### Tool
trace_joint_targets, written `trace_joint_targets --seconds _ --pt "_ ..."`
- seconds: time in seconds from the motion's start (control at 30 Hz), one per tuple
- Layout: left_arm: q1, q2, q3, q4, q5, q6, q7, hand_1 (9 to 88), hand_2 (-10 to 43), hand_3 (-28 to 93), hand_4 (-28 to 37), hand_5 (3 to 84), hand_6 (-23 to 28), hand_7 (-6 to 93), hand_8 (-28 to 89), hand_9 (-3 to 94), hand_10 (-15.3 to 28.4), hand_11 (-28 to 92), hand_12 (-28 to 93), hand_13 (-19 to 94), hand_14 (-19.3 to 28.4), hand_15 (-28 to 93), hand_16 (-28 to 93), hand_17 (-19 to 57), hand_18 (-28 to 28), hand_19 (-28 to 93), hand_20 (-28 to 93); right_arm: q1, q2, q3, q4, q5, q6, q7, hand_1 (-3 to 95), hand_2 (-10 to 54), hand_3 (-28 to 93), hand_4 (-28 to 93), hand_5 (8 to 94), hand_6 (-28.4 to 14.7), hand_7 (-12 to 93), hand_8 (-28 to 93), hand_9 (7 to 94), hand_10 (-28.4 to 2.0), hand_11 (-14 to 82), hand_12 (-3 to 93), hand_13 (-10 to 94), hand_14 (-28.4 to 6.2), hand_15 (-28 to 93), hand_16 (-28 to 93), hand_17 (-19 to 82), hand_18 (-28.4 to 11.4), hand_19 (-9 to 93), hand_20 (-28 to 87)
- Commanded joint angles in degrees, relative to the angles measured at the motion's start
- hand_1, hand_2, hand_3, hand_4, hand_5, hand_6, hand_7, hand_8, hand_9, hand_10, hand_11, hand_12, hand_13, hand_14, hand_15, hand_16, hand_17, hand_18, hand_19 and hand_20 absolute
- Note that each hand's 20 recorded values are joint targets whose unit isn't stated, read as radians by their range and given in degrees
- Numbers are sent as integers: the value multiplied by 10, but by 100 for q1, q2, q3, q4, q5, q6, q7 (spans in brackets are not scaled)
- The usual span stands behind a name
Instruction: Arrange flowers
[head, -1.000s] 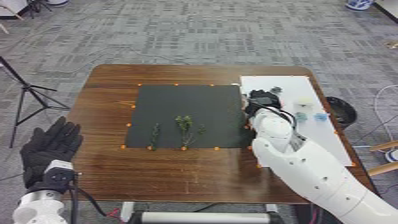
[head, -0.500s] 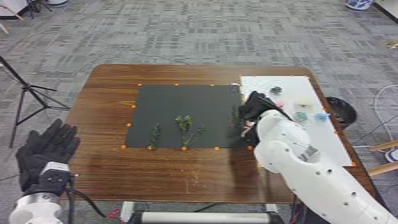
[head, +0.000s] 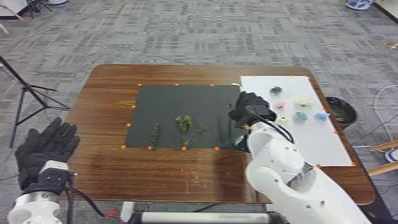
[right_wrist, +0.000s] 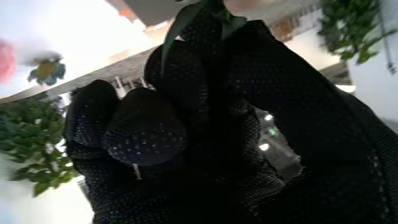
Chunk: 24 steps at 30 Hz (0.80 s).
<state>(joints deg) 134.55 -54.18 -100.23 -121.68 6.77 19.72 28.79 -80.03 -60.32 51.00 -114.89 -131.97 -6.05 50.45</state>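
The right hand has moved toward 9 o'clock, from the white sheet to the 3 o'clock edge of the black mat. It pinches a green leafy stem. The pink flower shows again. Two green sprigs lie at 6 and 7 o'clock on the mat. The left hand is spread wide, at the table's 8 o'clock side.

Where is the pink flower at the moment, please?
In the head view, the pink flower lies on the white sheet at the right of the table, between the right hand and the pale yellow flower.
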Motion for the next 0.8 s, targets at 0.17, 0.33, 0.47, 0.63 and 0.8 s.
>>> trace_joint_targets --seconds 0.17,0.33,0.47,0.63,0.8 --pt "7 -4 35 0 6 -45 -52 239 184 726 -283 452 81 153 -105 389 160 275 91 286 150 370 -68 -54 120 279 117 -149 -286 -643 368 -351 -171 -112 434 -95 827 -22 767 -22 405 226 753 -130 402 607 783 -105 723 407 411 -284 891 344" --pt "25 -26 41 -5 -8 -36 -47 239 183 727 -283 452 82 152 -105 389 161 274 91 286 150 372 -68 -54 120 279 117 -60 -401 -712 701 -522 -135 -76 449 -95 815 -39 765 -22 403 221 750 -130 402 611 780 -104 723 408 409 -284 891 343" --pt "75 -49 0 -10 -97 -27 -16 239 182 727 -283 452 82 152 -105 389 161 274 91 286 150 372 -68 -54 120 279 117 -66 -405 -695 685 -468 -202 -113 458 -95 794 -62 755 -17 407 214 745 -131 404 617 774 -106 727 408 401 -284 889 341" --pt "117 0 11 -21 -272 -58 99 239 182 728 -283 452 82 151 -104 389 161 274 91 287 149 372 -68 -53 120 278 116 -111 -398 -674 536 -341 -325 -177 452 -95 733 -108 725 -22 446 197 722 -144 442 588 756 -114 738 404 385 -284 885 340" --pt "86 26 53 24 -357 -222 159 239 178 730 -283 452 82 151 -105 389 160 275 92 287 148 371 -69 -53 120 278 116 -132 -392 -613 314 -197 -576 -195 428 -95 695 -174 700 -33 436 182 697 -172 519 455 742 -121 741 402 375 -284 879 346"
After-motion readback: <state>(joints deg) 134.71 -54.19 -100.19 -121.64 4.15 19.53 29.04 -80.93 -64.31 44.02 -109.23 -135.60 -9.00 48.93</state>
